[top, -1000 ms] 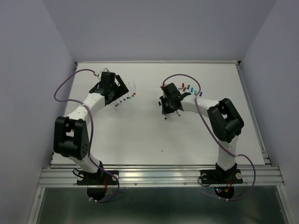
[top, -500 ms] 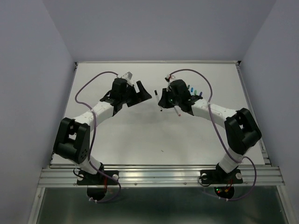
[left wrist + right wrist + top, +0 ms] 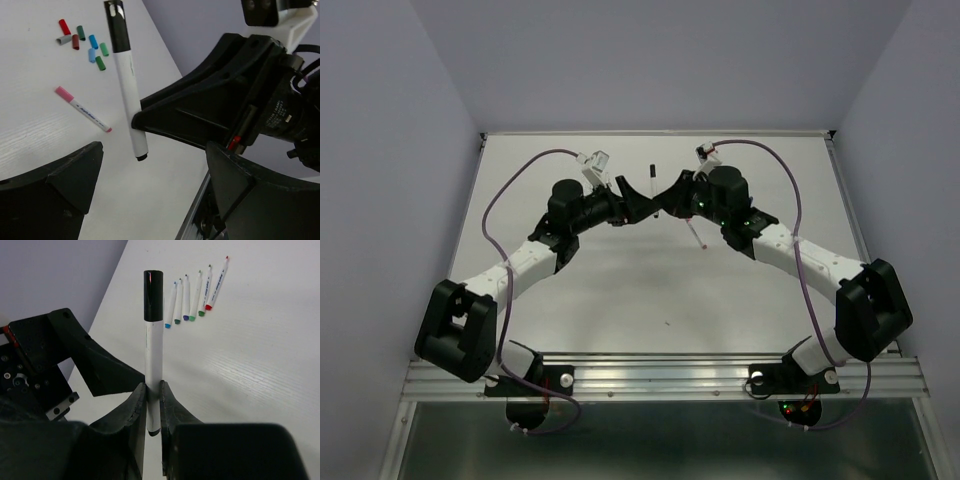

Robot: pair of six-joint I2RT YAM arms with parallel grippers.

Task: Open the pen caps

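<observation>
Right wrist view: the right claw [image 3: 153, 390] is clamped on the lower barrel of a white pen [image 3: 153, 355]. The pen's long axis runs vertically in the frame, with the black cap [image 3: 153, 295] uppermost. In the top external view, the left claw [image 3: 638, 198], wide open and empty, sits just left of that cap. Barrel print is illegible.

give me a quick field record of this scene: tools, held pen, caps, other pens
right tool: shut on pen, gripping low on its barrel
pen: upright, black cap on
left tool: open, empty, facing the pen
loose caps: cluster on table; red, green, blue, grey
pen row: six side by side on table, tips bare
pink pen: lying alone near the caps
</observation>
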